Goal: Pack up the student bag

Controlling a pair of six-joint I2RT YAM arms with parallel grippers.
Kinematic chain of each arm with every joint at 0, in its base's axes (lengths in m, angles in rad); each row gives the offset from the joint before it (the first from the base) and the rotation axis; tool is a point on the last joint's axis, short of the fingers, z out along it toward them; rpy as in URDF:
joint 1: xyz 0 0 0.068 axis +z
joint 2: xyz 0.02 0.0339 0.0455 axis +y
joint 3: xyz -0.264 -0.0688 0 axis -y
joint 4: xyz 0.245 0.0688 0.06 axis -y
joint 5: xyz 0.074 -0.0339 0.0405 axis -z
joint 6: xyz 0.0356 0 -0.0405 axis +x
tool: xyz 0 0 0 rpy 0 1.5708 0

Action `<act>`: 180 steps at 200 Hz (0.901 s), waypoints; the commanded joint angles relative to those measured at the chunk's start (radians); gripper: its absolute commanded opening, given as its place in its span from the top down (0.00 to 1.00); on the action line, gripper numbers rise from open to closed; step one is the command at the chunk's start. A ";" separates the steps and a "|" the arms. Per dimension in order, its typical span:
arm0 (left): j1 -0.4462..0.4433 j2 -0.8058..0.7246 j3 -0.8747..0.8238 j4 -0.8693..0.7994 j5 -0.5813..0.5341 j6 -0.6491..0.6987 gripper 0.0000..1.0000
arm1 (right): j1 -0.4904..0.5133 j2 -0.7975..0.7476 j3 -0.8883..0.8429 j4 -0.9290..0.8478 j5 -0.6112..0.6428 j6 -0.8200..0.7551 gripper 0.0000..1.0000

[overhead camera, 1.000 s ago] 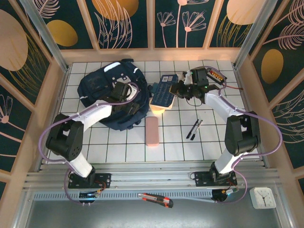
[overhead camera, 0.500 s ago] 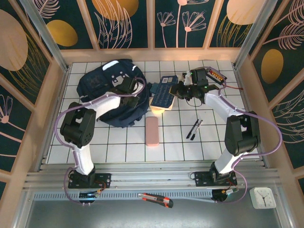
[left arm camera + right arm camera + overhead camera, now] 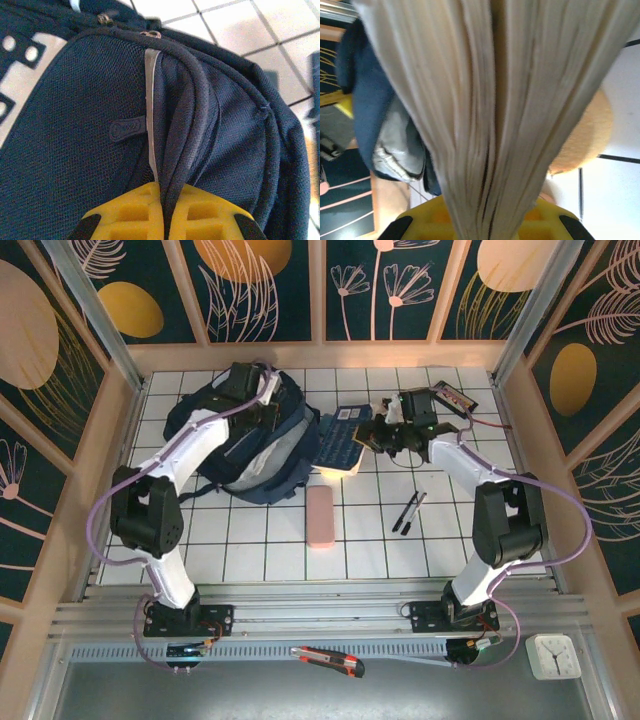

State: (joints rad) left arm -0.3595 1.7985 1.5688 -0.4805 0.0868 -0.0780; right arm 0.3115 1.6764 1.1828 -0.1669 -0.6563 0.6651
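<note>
While pinching a seam of the student bag, upper left of top view, with the left gripper, presumably held the mouth agape; clasped a book in the right gripper, centre frame, for loading.

One bag, caught in the left jaws. One book, in the right jaws. One tan rounded thing under that book; what it is I cannot tell. One pink case on the desk, between the two jaws and nearer the bases. Two black pens, side by side, near the right jaws. One flat dark box just beyond the right jaws. One cutter and one white clock, well apart from both jaws.
</note>
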 commanded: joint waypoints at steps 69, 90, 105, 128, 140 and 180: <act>-0.005 -0.077 0.090 0.023 0.162 -0.124 1.00 | 0.173 0.489 0.369 0.440 -0.105 0.393 1.00; -0.004 -0.067 0.111 0.020 0.180 -0.133 1.00 | 0.208 0.618 0.501 0.459 -0.058 0.439 1.00; -0.004 -0.058 0.123 0.022 0.193 -0.140 1.00 | 0.227 0.686 0.568 0.481 -0.010 0.484 1.00; -0.005 -0.045 0.135 0.031 0.206 -0.146 1.00 | 0.266 0.773 0.661 0.506 0.066 0.517 1.00; -0.004 -0.035 0.138 0.030 0.213 -0.146 1.00 | 0.283 0.811 0.706 0.500 0.097 0.515 1.00; -0.004 -0.027 0.127 0.046 0.222 -0.153 1.00 | 0.294 0.866 0.755 0.457 0.107 0.497 0.93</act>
State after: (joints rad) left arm -0.3580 1.7794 1.6505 -0.5282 0.2283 -0.2100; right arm 0.5961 2.5099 1.8973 0.2829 -0.5755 1.1595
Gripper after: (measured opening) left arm 0.065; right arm 0.118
